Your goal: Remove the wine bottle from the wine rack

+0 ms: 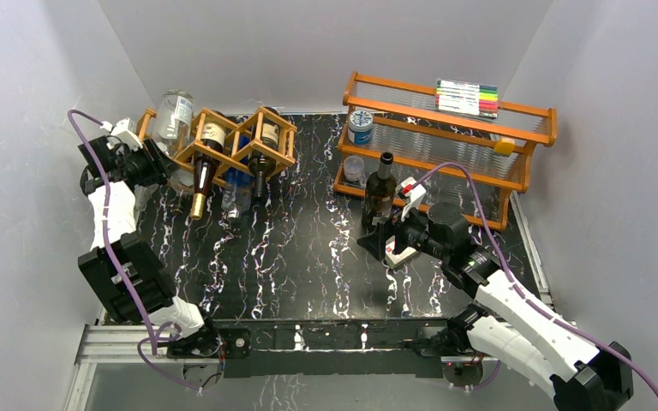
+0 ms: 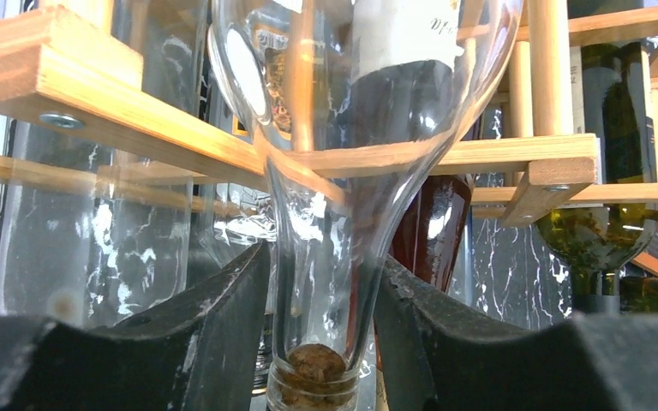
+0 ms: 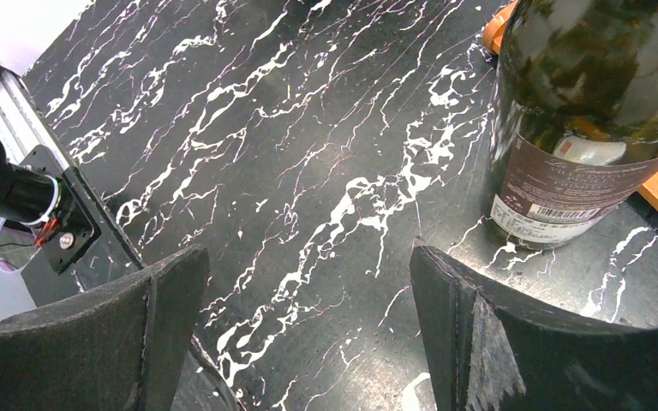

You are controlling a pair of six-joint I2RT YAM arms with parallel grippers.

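Note:
The orange-brown wooden wine rack (image 1: 284, 128) stands at the back left, and its sticks fill the left wrist view (image 2: 137, 111). A clear glass wine bottle (image 1: 172, 113) lies tilted in its leftmost cell, neck down toward me. My left gripper (image 1: 149, 168) is shut on that bottle's neck (image 2: 321, 257), one finger on each side, just above the corked mouth (image 2: 315, 366). My right gripper (image 1: 391, 244) is open and empty (image 3: 308, 342) above the table. A dark green wine bottle (image 1: 380, 193) stands upright just beyond it (image 3: 583, 111).
The rack also holds a brown bottle with gold foil (image 1: 203, 175), a dark bottle (image 1: 262, 154) and a bluish bottle (image 1: 238, 187). An orange three-tier shelf (image 1: 480, 167) at the back right carries a marker pack (image 1: 466, 97), a tin (image 1: 361, 127) and a cup (image 1: 354, 169).

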